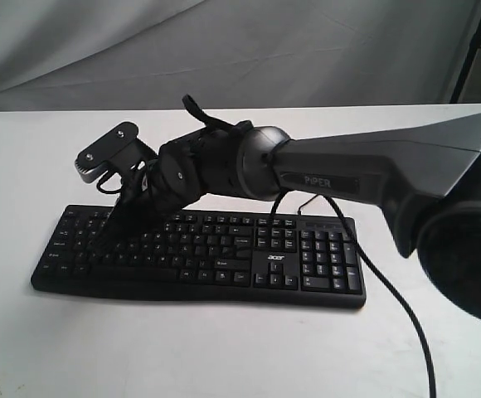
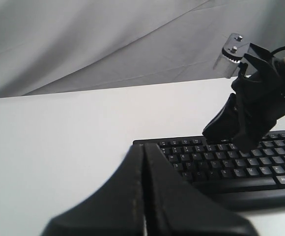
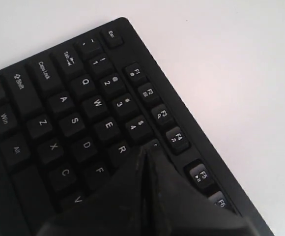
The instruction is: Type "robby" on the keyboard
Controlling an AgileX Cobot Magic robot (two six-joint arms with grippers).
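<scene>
The black keyboard point(image 1: 224, 249) with white legends and an acer logo lies across the white table point(image 1: 224, 348). My right arm reaches over it from the right. The right gripper point(image 1: 124, 220) is shut and empty, its tip down over the left letter keys. In the right wrist view the right gripper point(image 3: 143, 150) has its closed tip just beside the R key point(image 3: 121, 149), toward the number row of the keyboard point(image 3: 59, 128). The left gripper point(image 2: 143, 146) is shut and empty, off the left end of the keyboard point(image 2: 241, 169); the exterior view does not show it.
A black cable point(image 1: 398, 303) trails from behind the keyboard over its right end toward the table's front. The right arm's dark link point(image 1: 365, 170) hangs above the number pad. A grey cloth backdrop point(image 1: 224, 50) closes the far side.
</scene>
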